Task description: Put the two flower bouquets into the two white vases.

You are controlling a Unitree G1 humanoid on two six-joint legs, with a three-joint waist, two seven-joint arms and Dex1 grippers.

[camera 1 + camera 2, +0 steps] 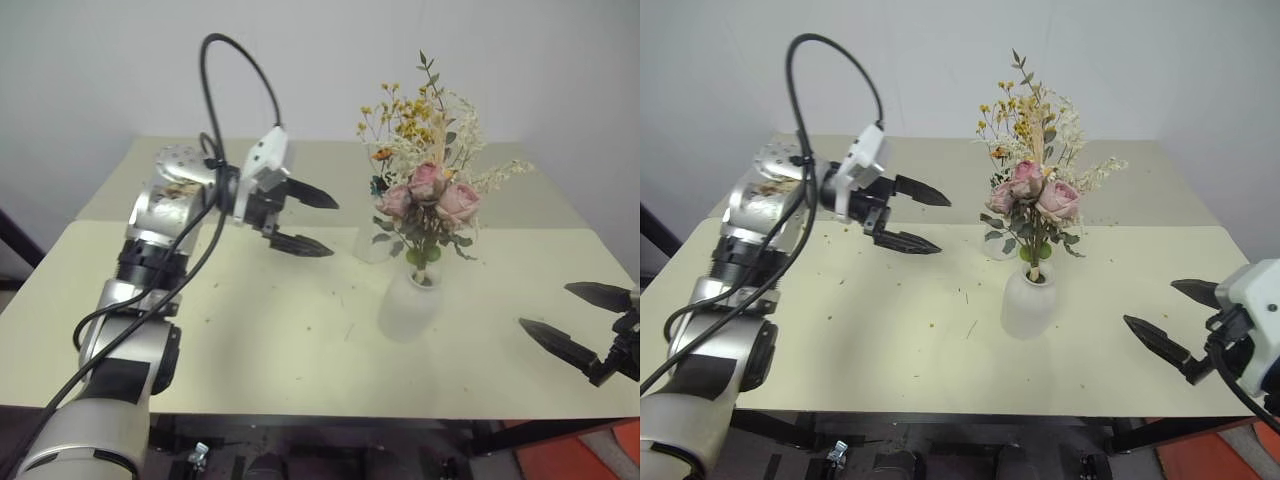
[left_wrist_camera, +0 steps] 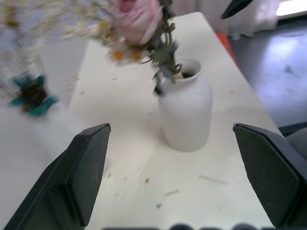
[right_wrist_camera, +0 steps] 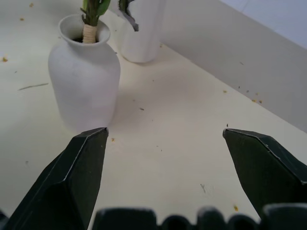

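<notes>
Left eye view. My left gripper (image 1: 303,218): wide, empty, in the air beside the flowers. Right gripper (image 1: 578,319): wide, empty, in the air at the table (image 1: 280,330) edge. Roses (image 1: 432,195) in round vase (image 1: 410,305); yellow spray (image 1: 405,120) in tall vase (image 1: 372,243) behind. Risk: a sideways swing clipping stems and tipping a vase.

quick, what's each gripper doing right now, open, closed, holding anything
Left gripper: open, holding nothing, above the table.
Right gripper: open, holding nothing, at the table's edge.
</notes>
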